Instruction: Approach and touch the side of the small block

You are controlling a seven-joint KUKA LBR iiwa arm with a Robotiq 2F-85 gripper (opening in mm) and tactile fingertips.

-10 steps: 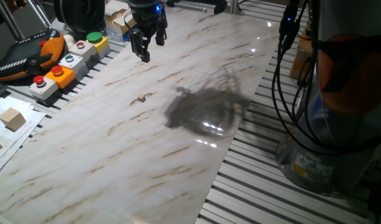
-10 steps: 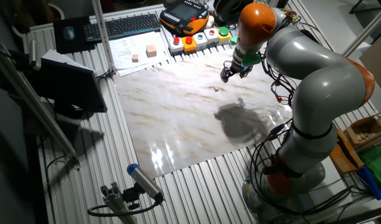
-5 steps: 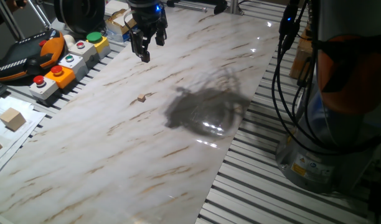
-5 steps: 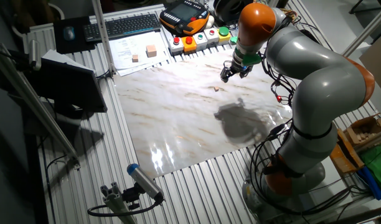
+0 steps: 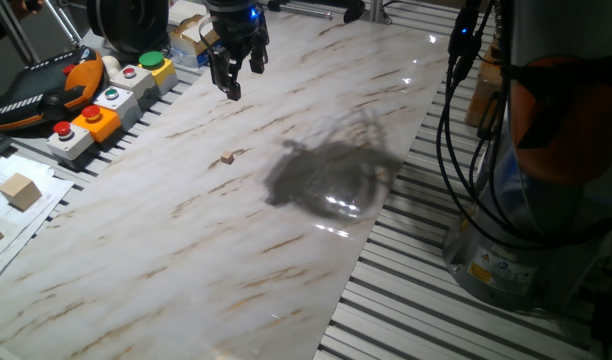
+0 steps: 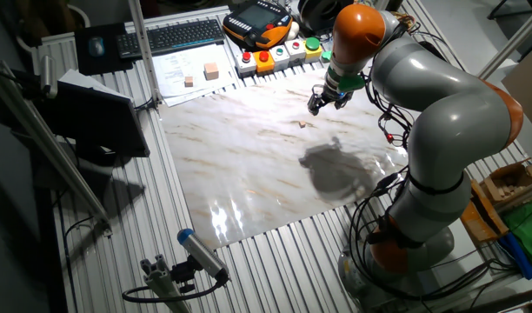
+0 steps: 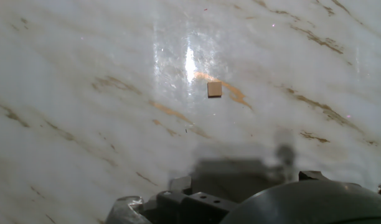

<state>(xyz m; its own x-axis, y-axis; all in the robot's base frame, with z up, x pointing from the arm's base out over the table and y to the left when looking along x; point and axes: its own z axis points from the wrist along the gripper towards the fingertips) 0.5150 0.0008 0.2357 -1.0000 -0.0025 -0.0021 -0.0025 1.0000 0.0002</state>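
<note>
Nothing has changed over the last second: my gripper (image 5: 233, 78) hangs in the same spot above the far part of the marble-patterned tabletop (image 5: 286, 230), and the small block (image 5: 227, 157) sits exactly where it did, alone on the bare surface and well apart from me. In the other fixed view it is the same story, with the gripper (image 6: 322, 103) held up near the button boxes (image 6: 283, 54) and the small block (image 6: 302, 124) lying on the marble nearer the middle. My hand view shows the small block (image 7: 214, 89) square-on, above the centre of the view and a little right of it, next to a tan vein in the marble, with no contact and a clear gap between it and my body at the bottom edge. My fingers look spread, with a visible gap between them and nothing held. I judge that the approach has not really begun, or that I am pausing before it; the descent and the sideways move toward one face of the cube are all left to do. Because the block is so tiny and light, I expect even a gentle nudge would slide it.
</note>
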